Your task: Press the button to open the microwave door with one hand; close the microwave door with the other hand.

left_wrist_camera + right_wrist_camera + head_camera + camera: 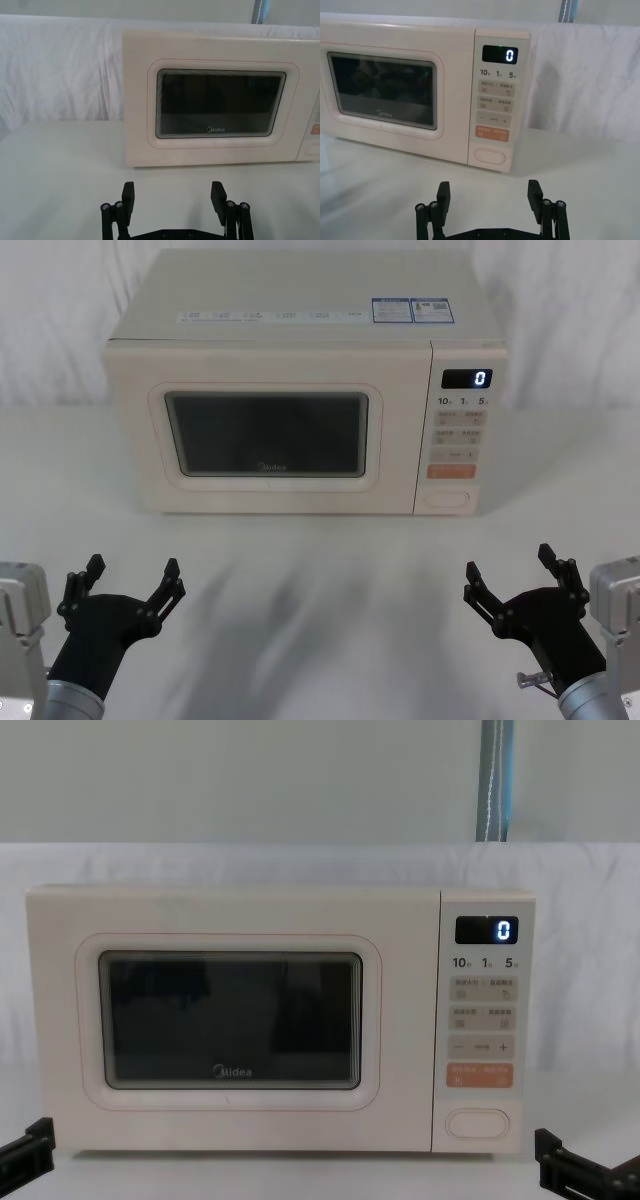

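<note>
In the head view the microwave [300, 390] stands on the counter [320, 570] with the microwave door [265, 430] closed; the left tool [130, 580] and right tool [515, 575] hover wide open and empty, well short of it. In the right wrist view the button [489, 156] sits at the foot of the control panel, beyond the spread fingers [535, 194].

Surface [320, 570]: white, matte, lying bare in front, carrying soft grey shadows. White cloth backdrop [300, 865]: hanging wrinkled behind, running the full width and meeting the surface at its back edge. Wall [250, 780]: plain pale grey, rising above the cloth. Pole [495, 780]: bluish-grey, standing upright against the wall.
</note>
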